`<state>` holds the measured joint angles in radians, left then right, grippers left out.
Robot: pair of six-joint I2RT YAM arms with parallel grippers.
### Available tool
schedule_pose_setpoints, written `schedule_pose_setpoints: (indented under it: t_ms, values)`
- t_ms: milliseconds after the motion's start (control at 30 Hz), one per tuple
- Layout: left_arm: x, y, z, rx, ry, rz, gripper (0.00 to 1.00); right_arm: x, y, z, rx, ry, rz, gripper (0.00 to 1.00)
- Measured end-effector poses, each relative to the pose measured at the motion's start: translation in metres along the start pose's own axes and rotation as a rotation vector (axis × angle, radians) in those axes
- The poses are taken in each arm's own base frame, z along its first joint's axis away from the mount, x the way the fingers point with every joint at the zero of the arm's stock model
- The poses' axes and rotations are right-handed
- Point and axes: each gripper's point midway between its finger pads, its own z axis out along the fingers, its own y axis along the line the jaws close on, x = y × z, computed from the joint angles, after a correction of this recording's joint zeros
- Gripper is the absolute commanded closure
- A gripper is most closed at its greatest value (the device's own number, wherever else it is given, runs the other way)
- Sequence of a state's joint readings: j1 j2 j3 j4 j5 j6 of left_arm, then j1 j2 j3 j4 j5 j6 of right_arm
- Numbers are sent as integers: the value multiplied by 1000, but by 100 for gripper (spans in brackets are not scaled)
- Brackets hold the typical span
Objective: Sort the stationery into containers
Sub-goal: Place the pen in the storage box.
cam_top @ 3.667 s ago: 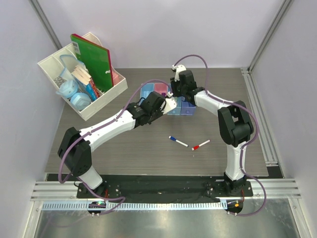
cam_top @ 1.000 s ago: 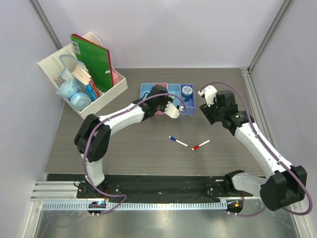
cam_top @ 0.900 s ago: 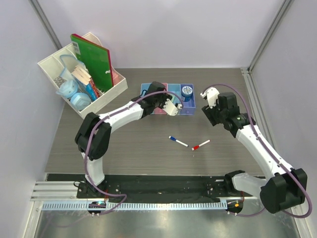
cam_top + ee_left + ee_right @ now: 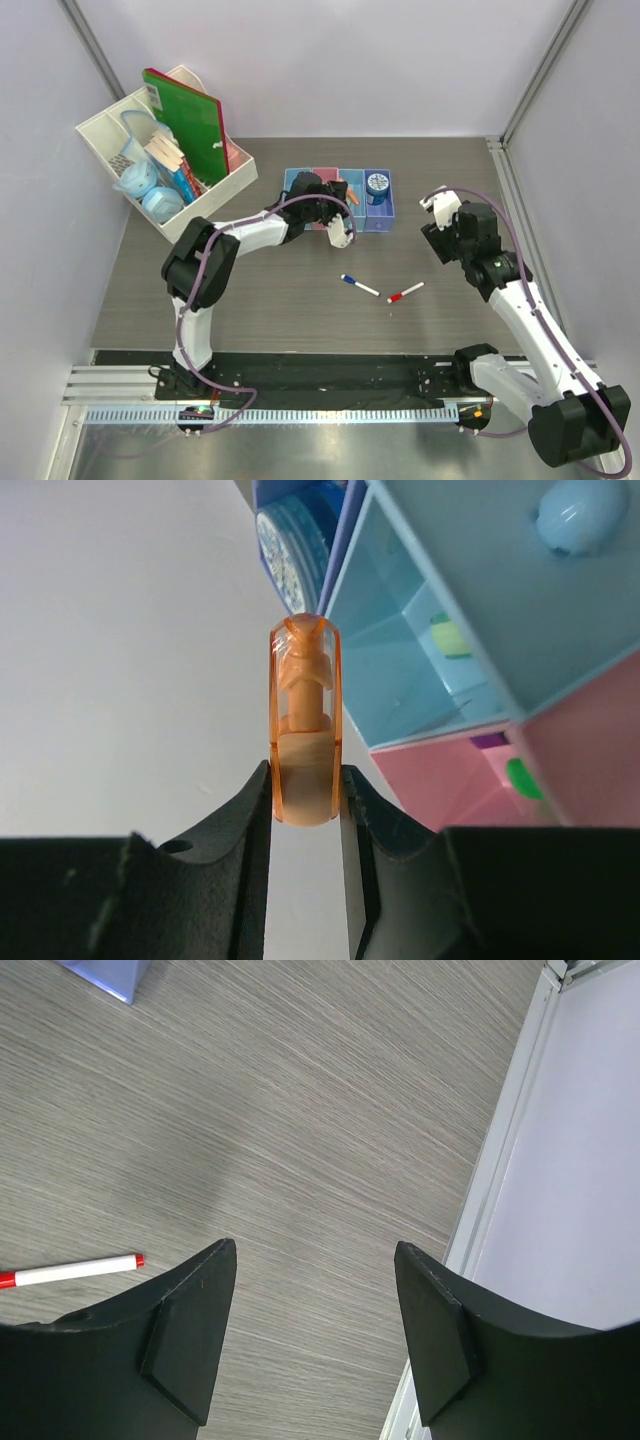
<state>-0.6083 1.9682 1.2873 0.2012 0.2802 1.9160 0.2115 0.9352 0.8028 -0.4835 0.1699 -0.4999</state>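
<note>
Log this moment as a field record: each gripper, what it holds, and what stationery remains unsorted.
left gripper: shut on orange marker, at the bin row
right gripper: open, empty, above the table
unsorted: blue-white pen, red-white pen, both lying on the table

You're seeing a translucent orange marker (image 4: 305,730), a pale blue bin (image 4: 405,670), a pink bin (image 4: 590,750), a red-and-white pen (image 4: 70,1272) and a grey wood-grain table (image 4: 300,1110)
</note>
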Motion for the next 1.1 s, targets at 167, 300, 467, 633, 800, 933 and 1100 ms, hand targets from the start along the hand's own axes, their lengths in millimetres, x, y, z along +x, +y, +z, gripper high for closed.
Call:
schedule_pose_setpoints:
  t_ms: [167, 300, 467, 633, 800, 933, 1100]
  values:
    - [-2, -15, 18, -5, -9, 0, 69, 6, 2, -2, -1, -2, -3, 30]
    - [-1, -20, 29, -10, -5, 0, 33, 11, 5, -2, -7, 3, -11, 30]
    - [11, 9, 28, -91, 28, 12, 14, 13, 7, -1, -18, 3, -14, 30]
    - [12, 10, 27, -98, 34, 7, 10, 11, 10, -1, -39, -6, -12, 30]
    - [11, 16, 20, -113, 56, -42, 10, 14, 22, 2, -98, 1, -15, 29]
    - [3, 29, -10, -76, 131, -172, 15, 22, 39, 6, -190, 44, -29, 28]
    - [-35, 85, -57, -56, 186, -437, 17, 20, 51, 1, -281, 59, -44, 28]
